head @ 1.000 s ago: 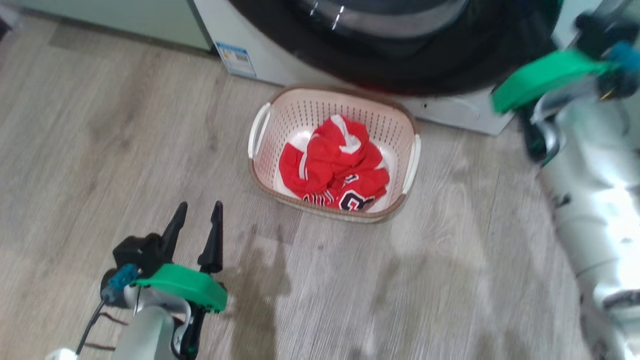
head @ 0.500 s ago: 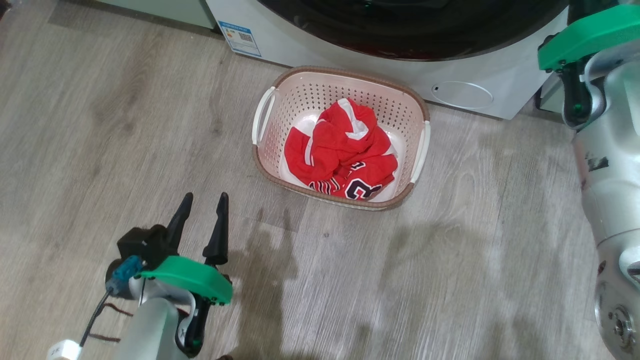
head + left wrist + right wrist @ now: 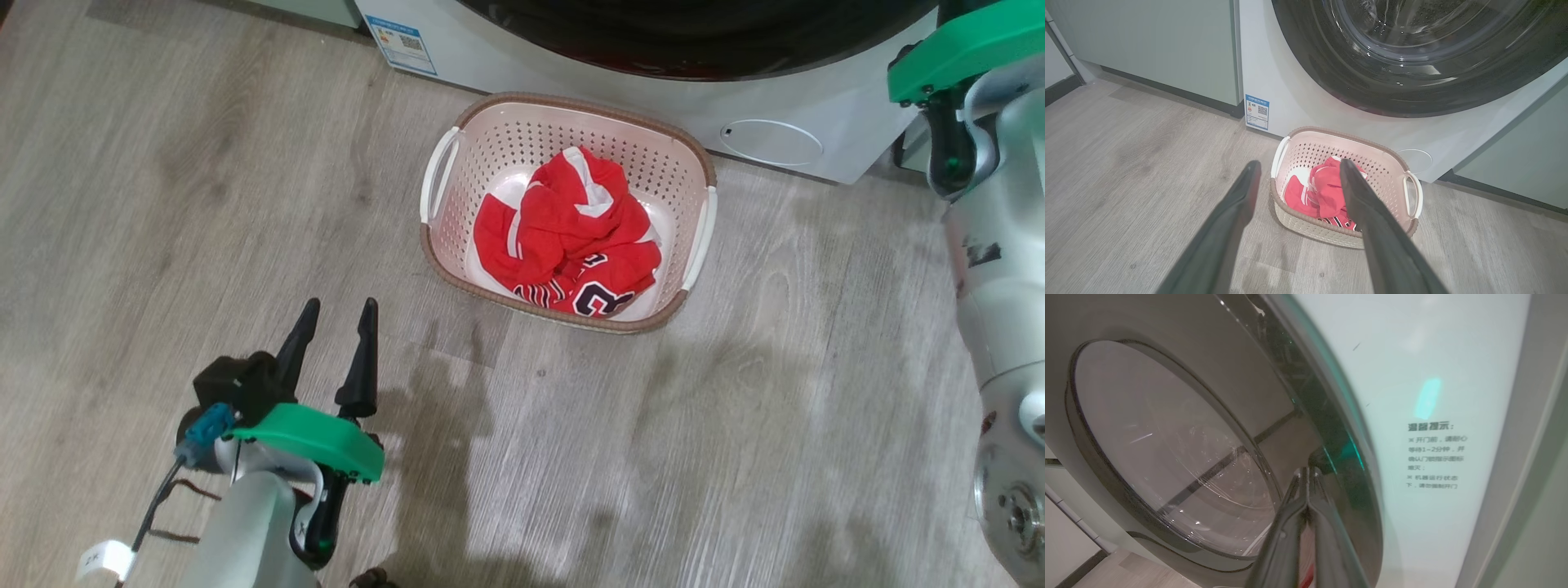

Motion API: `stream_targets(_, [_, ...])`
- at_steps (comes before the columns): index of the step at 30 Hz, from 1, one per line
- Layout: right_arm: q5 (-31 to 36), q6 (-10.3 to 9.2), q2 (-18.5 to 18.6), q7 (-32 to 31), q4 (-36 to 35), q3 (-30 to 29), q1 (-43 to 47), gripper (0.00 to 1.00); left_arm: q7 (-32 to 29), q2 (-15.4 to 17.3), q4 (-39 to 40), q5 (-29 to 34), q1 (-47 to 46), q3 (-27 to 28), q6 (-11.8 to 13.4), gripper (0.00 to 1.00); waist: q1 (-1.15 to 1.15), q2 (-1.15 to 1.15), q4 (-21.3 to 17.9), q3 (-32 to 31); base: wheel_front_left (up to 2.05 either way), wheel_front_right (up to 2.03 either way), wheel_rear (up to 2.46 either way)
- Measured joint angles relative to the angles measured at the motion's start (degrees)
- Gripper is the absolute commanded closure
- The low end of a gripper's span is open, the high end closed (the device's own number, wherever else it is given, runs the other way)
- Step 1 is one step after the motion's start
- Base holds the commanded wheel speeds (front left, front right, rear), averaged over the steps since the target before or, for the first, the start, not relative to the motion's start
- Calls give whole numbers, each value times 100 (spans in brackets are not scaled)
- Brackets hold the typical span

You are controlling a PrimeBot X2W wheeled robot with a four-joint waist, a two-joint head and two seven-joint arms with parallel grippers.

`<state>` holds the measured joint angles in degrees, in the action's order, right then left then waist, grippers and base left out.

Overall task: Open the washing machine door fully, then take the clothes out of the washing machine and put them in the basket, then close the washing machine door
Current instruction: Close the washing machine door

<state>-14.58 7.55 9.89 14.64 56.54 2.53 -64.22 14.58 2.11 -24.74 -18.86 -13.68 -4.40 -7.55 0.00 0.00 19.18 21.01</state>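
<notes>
1. Since the clothes [image 3: 563, 237] lie bunched inside the basket [image 3: 571, 102], which stands on the floor [image 3: 204, 163] just in front of the washing machine [image 3: 865, 90], you have, by my reading, only the door left to settle.
2. Look to the right wrist view: the washing machine door [image 3: 1167, 457] fills it. The right gripper [image 3: 1306, 471] has its two fingers pressed flat together with nothing between them. Its tips point at the glossy black rim, on the side next to the white front panel that carries the printed notice [image 3: 1433, 457]. Whether the tips touch the rim or sit just short of it, you cannot tell from here.
3. The coming move turns on this: the rim lies straight ahead along those fingers, so a push along their length would drive the door toward the machine front.
4. In the left wrist view the door looks close to flat against the front. You cannot tell whether the latch has caught.
5. Your left gripper [image 3: 340, 306] hangs low over the floor with its fingers spread wide and empty. It points toward the basket and is well apart from the door. The right arm is much the nearer, so I would leave the closing to it.
6. Mind the curved, slick rim: the closed tips could slide off sideways if the push is not square.
</notes>
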Motion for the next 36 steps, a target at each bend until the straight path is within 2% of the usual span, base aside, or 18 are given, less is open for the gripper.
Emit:
stream_targets(10, [-25,0,-23,0,-179,-34,64,100,0,-5,-1,1,2,37,0,0,0,0,-21,-132,0,0,0])
stream_targets(17, [-230,-1,-256,0,-840,252,1322,100,3,30,-14,69,197,246,0,0,0,0,-219,-582,0,0,0])
stream_targets(18, [-285,0,-299,0,-918,278,1551,63,3,45,-23,69,252,268,0,0,0,0,-263,-663,0,0,0])
stream_targets(19, [-309,0,-327,0,-1002,291,1760,0,3,70,-25,70,313,280,0,0,0,0,-310,-742,0,0,0])
stream_targets(27, [-443,-1,-453,0,-1734,229,3006,0,3,386,-69,118,600,396,0,0,0,0,-779,-1355,0,0,0])
stream_targets(36, [-114,-1,-612,-1,-2684,-131,4470,0,3,563,-55,62,732,673,0,0,0,0,-1407,-1854,0,0,0])
